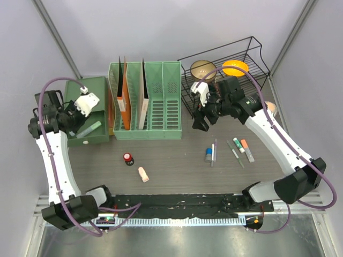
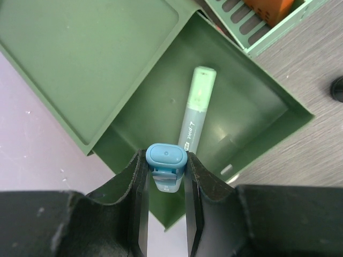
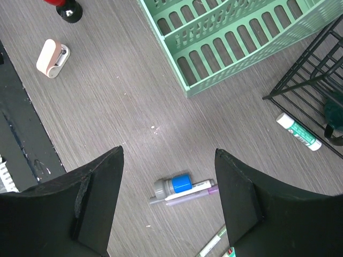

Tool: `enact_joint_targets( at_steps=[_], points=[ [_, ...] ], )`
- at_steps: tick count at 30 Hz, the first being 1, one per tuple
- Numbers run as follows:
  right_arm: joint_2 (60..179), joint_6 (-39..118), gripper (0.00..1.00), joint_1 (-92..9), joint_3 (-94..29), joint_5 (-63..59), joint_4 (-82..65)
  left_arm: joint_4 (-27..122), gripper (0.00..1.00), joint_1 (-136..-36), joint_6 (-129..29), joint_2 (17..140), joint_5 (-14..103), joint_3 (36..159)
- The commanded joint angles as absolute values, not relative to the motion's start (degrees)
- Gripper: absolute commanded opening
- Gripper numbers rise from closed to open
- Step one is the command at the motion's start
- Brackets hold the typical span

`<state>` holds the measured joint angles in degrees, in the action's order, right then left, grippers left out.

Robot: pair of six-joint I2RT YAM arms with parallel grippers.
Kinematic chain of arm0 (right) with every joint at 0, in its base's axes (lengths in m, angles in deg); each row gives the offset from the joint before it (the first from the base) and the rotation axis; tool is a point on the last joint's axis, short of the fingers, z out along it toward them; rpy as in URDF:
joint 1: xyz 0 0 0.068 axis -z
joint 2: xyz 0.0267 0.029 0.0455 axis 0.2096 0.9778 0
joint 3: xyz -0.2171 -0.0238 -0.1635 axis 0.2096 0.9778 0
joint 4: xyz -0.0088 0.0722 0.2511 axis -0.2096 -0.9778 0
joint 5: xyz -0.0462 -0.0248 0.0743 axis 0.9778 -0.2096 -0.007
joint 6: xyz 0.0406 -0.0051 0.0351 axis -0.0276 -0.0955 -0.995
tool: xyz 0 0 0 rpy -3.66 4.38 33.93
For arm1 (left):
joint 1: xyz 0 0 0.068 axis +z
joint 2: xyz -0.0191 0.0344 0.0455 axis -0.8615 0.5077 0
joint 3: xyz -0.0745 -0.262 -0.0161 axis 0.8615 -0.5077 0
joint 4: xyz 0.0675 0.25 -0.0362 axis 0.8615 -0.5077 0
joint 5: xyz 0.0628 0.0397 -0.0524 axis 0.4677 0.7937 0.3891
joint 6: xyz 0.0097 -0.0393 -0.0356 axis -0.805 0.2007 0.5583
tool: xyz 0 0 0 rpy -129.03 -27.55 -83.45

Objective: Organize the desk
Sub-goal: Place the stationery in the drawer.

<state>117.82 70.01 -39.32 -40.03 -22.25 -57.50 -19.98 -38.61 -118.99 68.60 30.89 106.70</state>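
Note:
The desk (image 1: pixel 171 160) is a dark wood-grain top. At its left stands a dark green drawer box (image 1: pixel 80 90) with its drawer (image 2: pixel 252 107) pulled open; a pale green highlighter (image 2: pixel 197 107) lies inside. My left gripper (image 2: pixel 166 163) hangs over the drawer's near rim, shut on a blue marker (image 2: pixel 166 156) seen end-on. My right gripper (image 3: pixel 169 151) hovers open above the desk's middle right, nothing between its fingers. Below it lie a grey tube with a blue band (image 3: pixel 172 186) and two thin pens (image 3: pixel 195 189).
A light green file rack (image 1: pixel 144 101) holds folders. A black wire rack (image 1: pixel 230 80) holds a brown bowl (image 1: pixel 202 68) and an orange bowl (image 1: pixel 235 67). Loose on the desk: a red-capped item (image 1: pixel 128 158), a pink dispenser (image 1: pixel 143 174), markers (image 1: pixel 242 150), a white-green stick (image 3: pixel 298 131).

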Motion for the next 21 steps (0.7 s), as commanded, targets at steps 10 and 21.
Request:
enact_joint_targets(
  at_steps=[10,21],
  points=[
    [118.2,70.8,0.73,-37.1,-40.2,-18.4,-58.1,-13.4,0.1,-38.3,-123.3,71.4,34.2,103.6],
    [118.8,70.2,0.73,-36.6,-40.4,-14.2,-59.6,-11.9,0.29,-38.2,-123.9,74.9,33.1,102.3]
  ],
)
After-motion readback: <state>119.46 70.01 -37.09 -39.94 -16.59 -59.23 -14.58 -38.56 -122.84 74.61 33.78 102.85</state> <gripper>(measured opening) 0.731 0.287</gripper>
